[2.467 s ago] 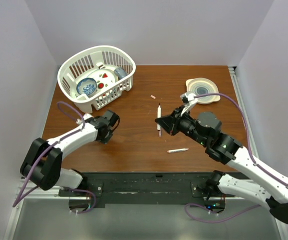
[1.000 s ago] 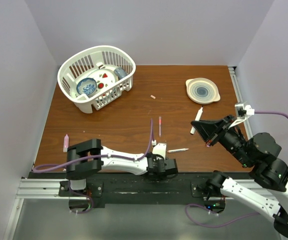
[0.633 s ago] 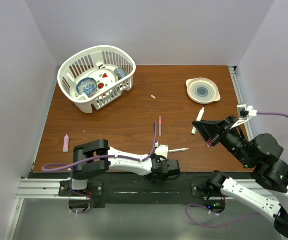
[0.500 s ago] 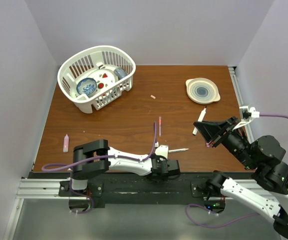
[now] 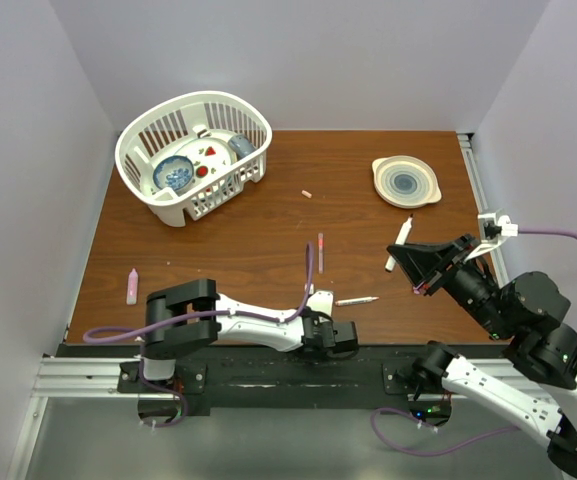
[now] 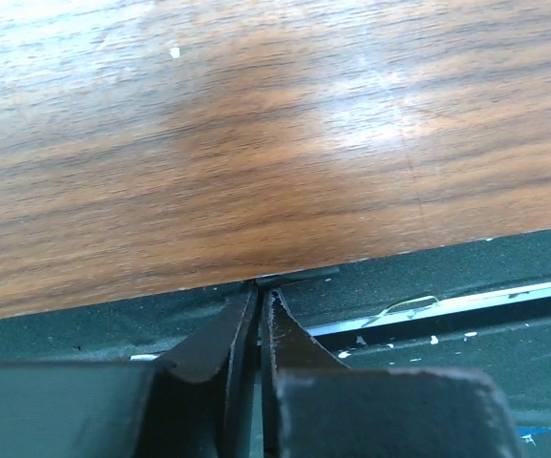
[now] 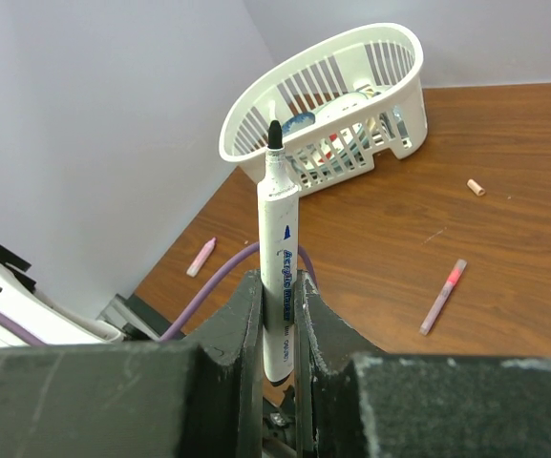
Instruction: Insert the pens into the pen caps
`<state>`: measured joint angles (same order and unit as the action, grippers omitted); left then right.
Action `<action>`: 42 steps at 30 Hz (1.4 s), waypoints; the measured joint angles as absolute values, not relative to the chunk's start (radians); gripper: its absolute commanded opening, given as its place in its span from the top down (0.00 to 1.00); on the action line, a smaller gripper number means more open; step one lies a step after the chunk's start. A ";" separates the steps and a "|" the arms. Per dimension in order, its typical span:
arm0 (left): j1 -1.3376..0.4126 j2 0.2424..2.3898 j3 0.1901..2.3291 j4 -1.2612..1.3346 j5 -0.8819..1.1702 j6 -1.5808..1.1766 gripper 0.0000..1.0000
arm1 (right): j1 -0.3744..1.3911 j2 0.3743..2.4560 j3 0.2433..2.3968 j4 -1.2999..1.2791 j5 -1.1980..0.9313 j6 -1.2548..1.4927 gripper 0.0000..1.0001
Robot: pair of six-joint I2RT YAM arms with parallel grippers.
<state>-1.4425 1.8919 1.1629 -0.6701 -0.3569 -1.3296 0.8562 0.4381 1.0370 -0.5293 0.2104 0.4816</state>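
Black-tipped pen: white barrel, uncapped, gripped near its lower end by the right pincer and lifted off the table.
Pen axis: crosswise to the pincer's fingers; the tip points up in the wrist view, on the basket side.
Right pincer: closed on the pen, held high over the table's right side with the arm folded back toward its base.
Pink cap: loose on the table, mid-width and toward the back, ahead and to the left of the right pincer, well apart from it.
Dark cap: not surely visible in any view.
Left pincer: jaws closed together, tips at the near table edge. A thin dark sliver shows at the tips; whether it is a cap, or gripped at all, cannot be told.
Left arm: stretched low along the near edge, reaching right to mid-table.
Loose pens: pink pen mid-table, lying front to back; white pen near the left pincer, lying left to right; lilac pen at far left.
Likely crux: a cap must meet the held tip along the pen's own axis; neither pincer is close to the pink cap.
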 measured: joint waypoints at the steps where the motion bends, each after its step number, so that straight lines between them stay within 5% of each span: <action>1: -1.443 1.890 1.160 -0.670 -0.360 -1.333 0.80 | 0.856 0.438 1.036 -0.528 0.210 0.482 1.00; 4: -1.443 1.878 1.145 -0.655 -0.360 -1.340 0.58 | 0.856 0.439 1.029 -0.520 0.202 0.486 1.00; 10: -1.444 1.874 1.141 -0.617 -0.346 -1.344 0.46 | 0.856 0.447 1.025 -0.509 0.189 0.493 1.00; 36: -1.475 1.963 1.259 -0.748 -0.433 -1.508 0.55 | 0.856 0.382 1.022 -0.509 0.188 0.488 1.00; 42: -1.480 1.964 1.259 -0.760 -0.455 -1.574 0.51 | 0.856 0.356 1.022 -0.515 0.187 0.477 1.00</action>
<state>-1.4803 1.9636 1.2587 -0.7601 -0.4545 -1.5738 0.8562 0.3561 1.0222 -0.5152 0.1871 0.4770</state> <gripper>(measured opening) 0.463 0.125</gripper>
